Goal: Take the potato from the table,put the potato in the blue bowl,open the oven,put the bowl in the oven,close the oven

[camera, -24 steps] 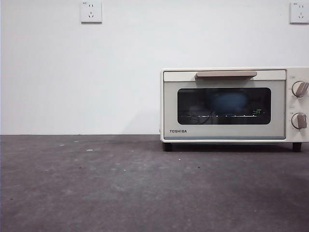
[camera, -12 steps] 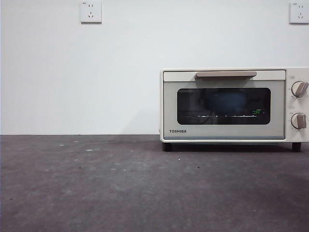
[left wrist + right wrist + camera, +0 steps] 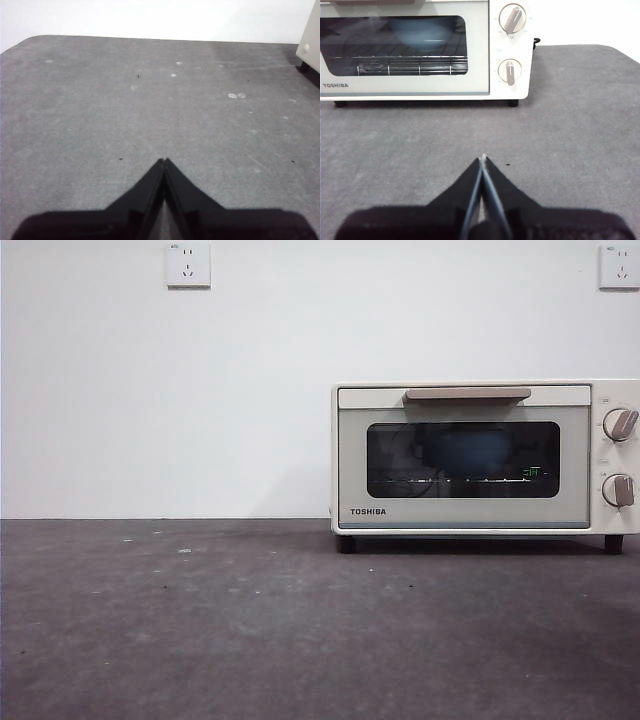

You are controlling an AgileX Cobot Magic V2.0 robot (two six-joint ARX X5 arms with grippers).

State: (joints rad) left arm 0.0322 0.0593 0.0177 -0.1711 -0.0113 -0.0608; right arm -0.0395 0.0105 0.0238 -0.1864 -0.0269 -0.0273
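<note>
The cream-white oven [image 3: 480, 455] stands at the right on the dark grey table [image 3: 250, 620], its door closed under the tan bar handle [image 3: 468, 394]. Through the dark glass the blue bowl [image 3: 417, 32] shows on the wire rack; in the front view the bowl [image 3: 470, 452] is only a dim blue shape. The potato is hidden. My right gripper [image 3: 482, 159] is shut and empty, hovering over the table in front of the oven [image 3: 425, 47]. My left gripper [image 3: 164, 161] is shut and empty over bare table, with an oven corner [image 3: 310, 40] at the frame's edge.
Two wall sockets [image 3: 188, 264] sit high on the white wall behind. The oven's two knobs [image 3: 512, 19] are on its right side. Small pale specks [image 3: 236, 95] dot the table.
</note>
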